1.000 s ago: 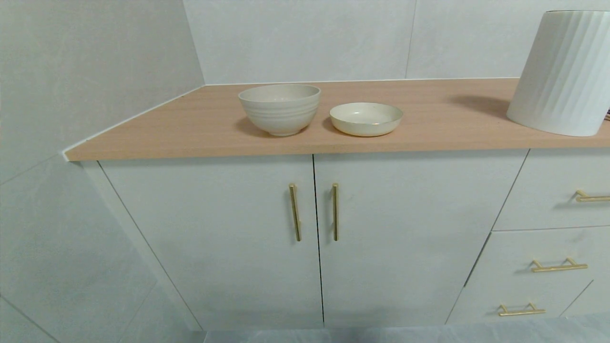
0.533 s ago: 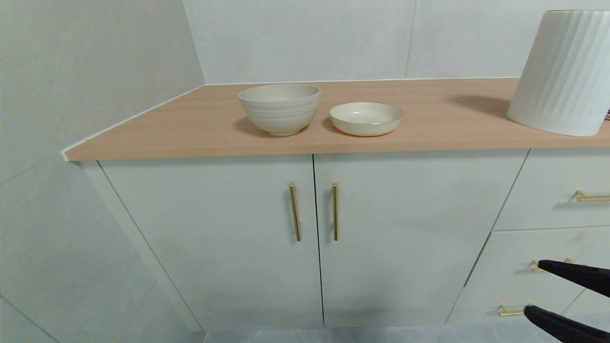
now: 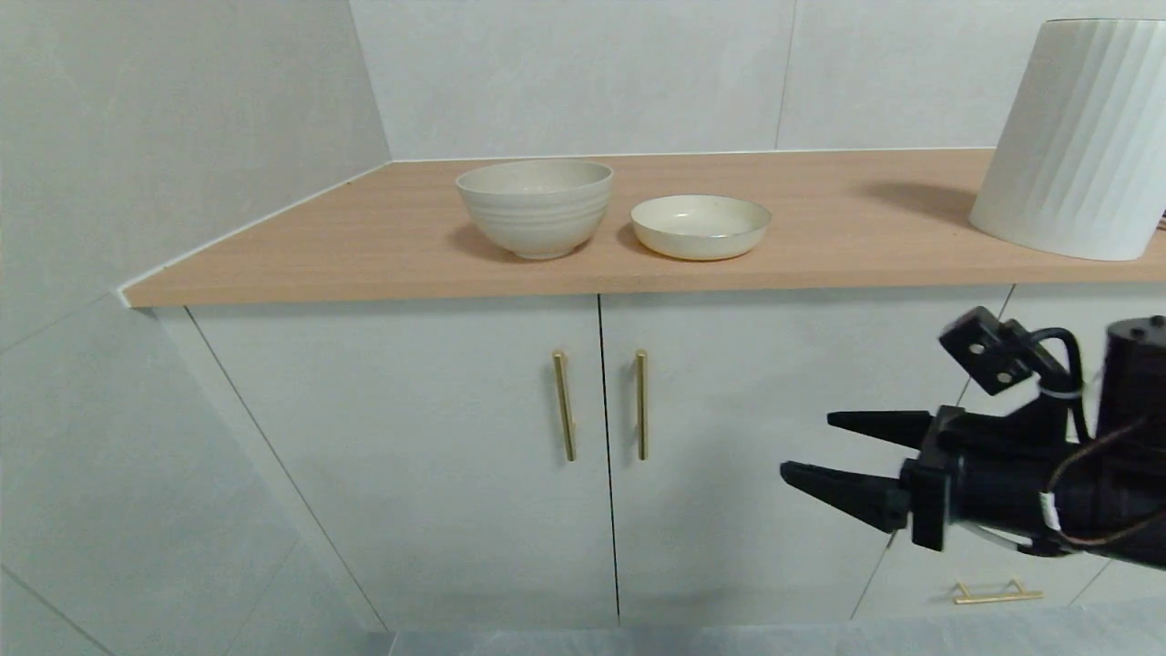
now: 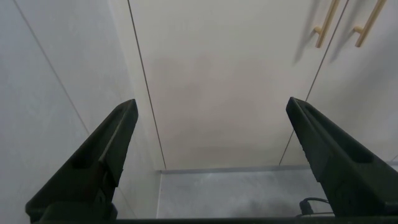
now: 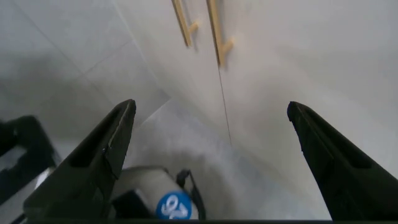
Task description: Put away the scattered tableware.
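A deep cream bowl (image 3: 535,206) and a shallow cream dish (image 3: 700,225) stand side by side on the wooden countertop (image 3: 383,246). Below them the two white cabinet doors are closed, with gold handles (image 3: 565,405) (image 3: 641,404) at the middle seam. My right gripper (image 3: 820,448) hangs open in front of the right-hand door (image 3: 774,437), well below the counter, fingers pointing toward the handles (image 5: 217,31). My left gripper (image 4: 211,155) is open, low down, facing the left cabinet door (image 4: 230,81) and the handles (image 4: 326,23).
A tall ribbed white container (image 3: 1079,137) stands on the counter at the far right. Drawers with gold handles (image 3: 997,594) sit to the right of the doors. A tiled wall (image 3: 173,118) closes off the left side.
My right arm has risen from the lower right corner and moved left; its open gripper now sits in front of the right cabinet door. The tableware has not moved.
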